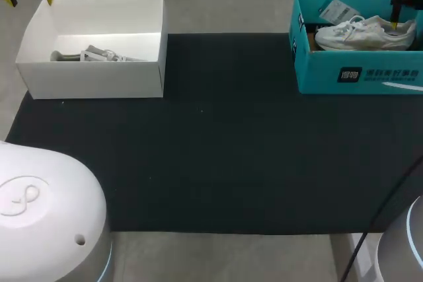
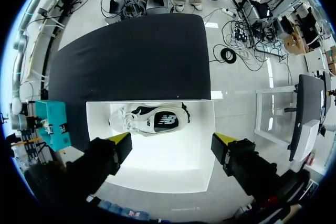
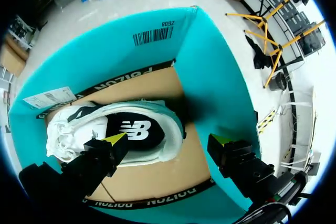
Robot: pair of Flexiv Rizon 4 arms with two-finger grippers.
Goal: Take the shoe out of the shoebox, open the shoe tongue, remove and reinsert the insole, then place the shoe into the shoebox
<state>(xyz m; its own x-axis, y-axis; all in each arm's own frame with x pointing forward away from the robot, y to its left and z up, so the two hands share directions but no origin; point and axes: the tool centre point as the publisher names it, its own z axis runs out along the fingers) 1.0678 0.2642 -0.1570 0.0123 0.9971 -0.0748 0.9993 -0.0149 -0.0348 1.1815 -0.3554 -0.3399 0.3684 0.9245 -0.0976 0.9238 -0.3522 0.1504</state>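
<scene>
Right gripper (image 3: pixel 167 141) wide open over shoe (image 3: pixel 131 129) in teal shoebox (image 3: pixel 210 77), table's far-right corner; left gripper (image 2: pixel 171 141) wide over white box (image 2: pixel 157 171).

Blk mat (image 1: pixel 231 156) — wht box (image 1: pixel 92 78); teal shoebox (image 1: pixel 320 74)

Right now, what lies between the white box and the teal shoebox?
Only bare black mat lies between the white box and the teal shoebox; the head view shows it.
</scene>
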